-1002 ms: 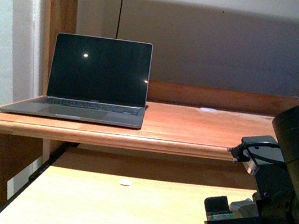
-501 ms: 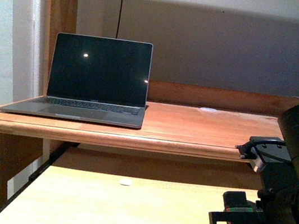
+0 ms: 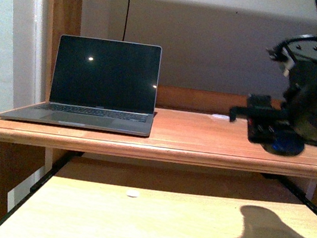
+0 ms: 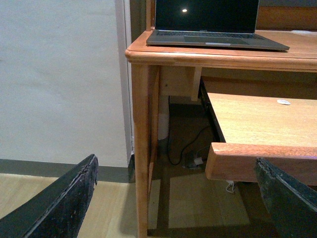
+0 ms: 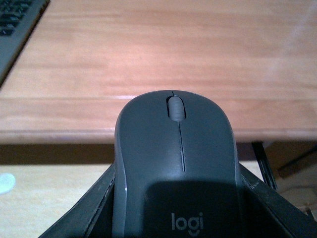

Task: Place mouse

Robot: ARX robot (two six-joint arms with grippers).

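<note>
Wooden desk [image 3: 191, 139], laptop [image 3: 104, 83] — right hand [image 5: 178, 188] gripping mouse [image 5: 174, 148]

A reddish-brown wooden counter [image 3: 192, 137] backs onto a shadowed grey wall [image 3: 235, 53]; a pale wooden pull-out shelf [image 3: 130, 223] sits beneath its front edge. A white side wall [image 4: 59, 74] flanks its left edge.

Wooden desk [image 3: 197, 138]: open laptop [image 3: 104, 84] left, white disc [image 3: 220, 116] rear.
</note>
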